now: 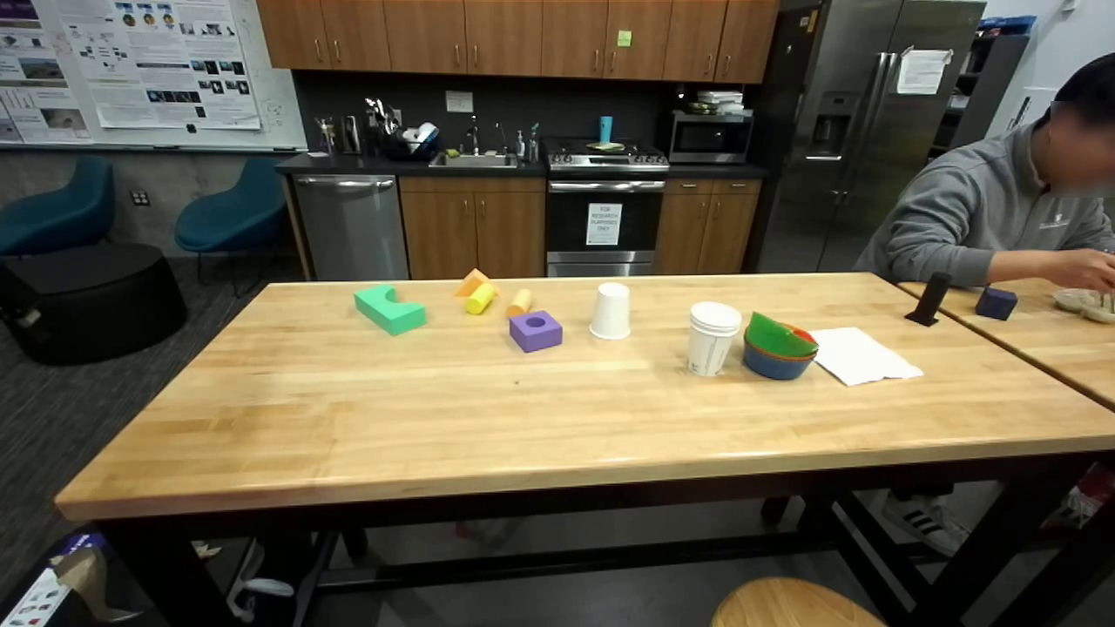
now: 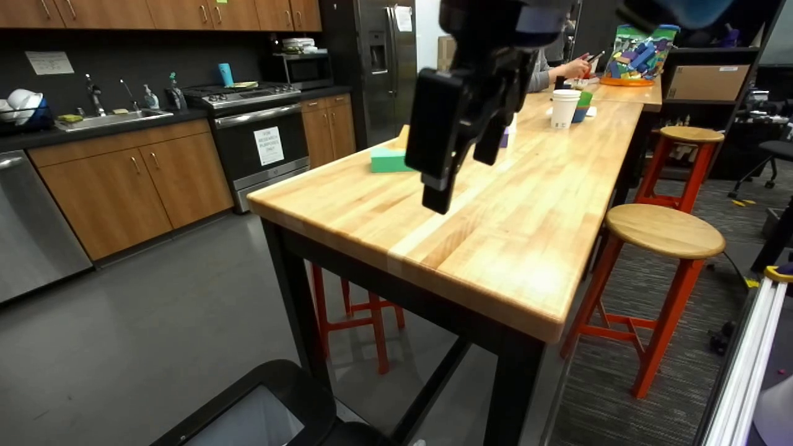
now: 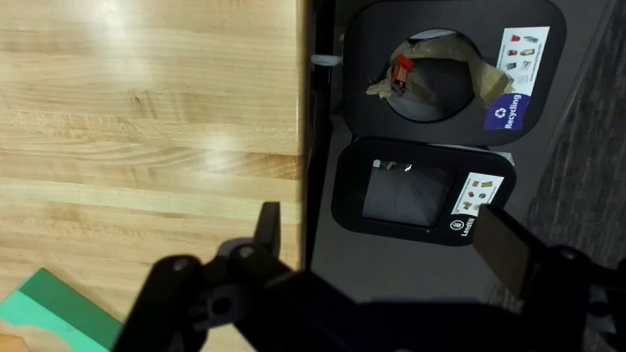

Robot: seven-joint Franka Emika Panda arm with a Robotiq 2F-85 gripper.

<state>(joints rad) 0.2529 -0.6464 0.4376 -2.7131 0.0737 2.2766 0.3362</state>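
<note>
My gripper [image 2: 463, 178] is open above the near end of the wooden table in an exterior view, holding nothing. From the wrist view, its fingers straddle the table's edge and the landfill bin [image 3: 406, 230] below. Nearest on the table is a green arch-shaped block [image 3: 73, 298], off to the lower left there. An exterior view shows an orange wedge [image 1: 471, 282], a yellow cylinder [image 1: 480, 300], an orange cylinder [image 1: 519, 302] and a purple block with a hole [image 1: 536, 333]. Farther along are an upturned white cup [image 1: 611, 313], upright white cups [image 1: 710, 344] and nested bowls [image 1: 775, 361].
A white sheet [image 1: 862, 357] lies beside the bowls. A recycling bin [image 3: 362, 112] stands on the floor near the landfill bin. Wooden stools [image 2: 666, 230] line a long side of the table [image 2: 396, 244]. A person [image 1: 984, 200] sits at the adjoining table.
</note>
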